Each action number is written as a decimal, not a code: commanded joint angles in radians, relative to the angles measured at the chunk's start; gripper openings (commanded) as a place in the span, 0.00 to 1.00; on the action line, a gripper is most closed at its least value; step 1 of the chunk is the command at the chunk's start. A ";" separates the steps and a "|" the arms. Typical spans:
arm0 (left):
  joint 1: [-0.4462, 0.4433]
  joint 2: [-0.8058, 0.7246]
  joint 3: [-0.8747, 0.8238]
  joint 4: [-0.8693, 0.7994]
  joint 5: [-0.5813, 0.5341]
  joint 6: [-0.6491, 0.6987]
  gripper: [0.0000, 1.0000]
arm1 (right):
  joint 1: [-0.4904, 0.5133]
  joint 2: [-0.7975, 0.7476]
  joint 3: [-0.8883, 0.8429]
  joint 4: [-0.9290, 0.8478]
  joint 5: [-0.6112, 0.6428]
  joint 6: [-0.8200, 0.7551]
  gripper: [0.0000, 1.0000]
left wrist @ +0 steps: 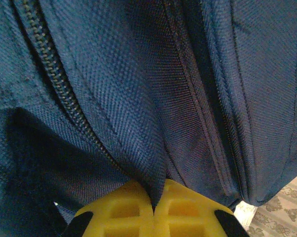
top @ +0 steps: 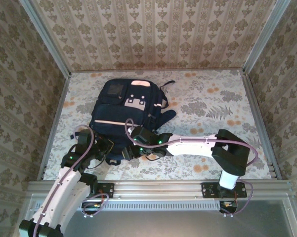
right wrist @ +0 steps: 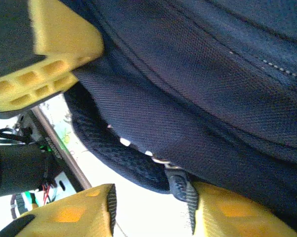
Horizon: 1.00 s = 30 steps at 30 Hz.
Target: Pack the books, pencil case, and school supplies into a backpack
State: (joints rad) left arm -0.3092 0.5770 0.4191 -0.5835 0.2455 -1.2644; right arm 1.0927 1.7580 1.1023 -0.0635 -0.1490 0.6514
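1. Navy backpack [top: 131, 111] lies flat on the table [top: 212, 98], left of centre, its long axis running near to far and its pink-patched end toward the far wall.
2. Left claw [left wrist: 154, 200] is clenched on a fold of its fabric beside a zip [left wrist: 54, 74]; the left wrist view shows this up close.
3. Right claw [right wrist: 153, 217] is released, with a mesh strap edge [right wrist: 113, 153] and a zip pull [right wrist: 178, 185] between its fingers.
4. Overhead, both claws sit at the pack's near end.

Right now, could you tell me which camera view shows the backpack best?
The top external view: nearly the whole backpack lies on the table there. The left wrist view gives a close-up of its fabric pinched in the left gripper; the right wrist view, its edge and mesh.
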 commanded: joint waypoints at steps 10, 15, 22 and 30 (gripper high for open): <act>-0.008 0.010 0.010 0.060 -0.008 -0.006 0.04 | -0.007 0.008 0.000 -0.048 0.025 -0.044 0.20; -0.008 0.004 0.011 0.054 -0.011 -0.005 0.04 | -0.006 -0.013 -0.005 -0.059 0.055 -0.041 0.07; -0.007 -0.002 0.010 0.050 -0.014 0.000 0.04 | -0.006 -0.061 -0.005 -0.101 0.067 -0.054 0.00; -0.007 -0.006 0.033 0.055 0.009 -0.006 0.04 | -0.011 -0.147 -0.157 0.114 0.044 -0.021 0.47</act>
State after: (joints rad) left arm -0.3092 0.5842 0.4194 -0.5804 0.2394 -1.2644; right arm 1.0870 1.6482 1.0008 -0.0555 -0.1070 0.6247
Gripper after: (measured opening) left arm 0.050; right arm 0.438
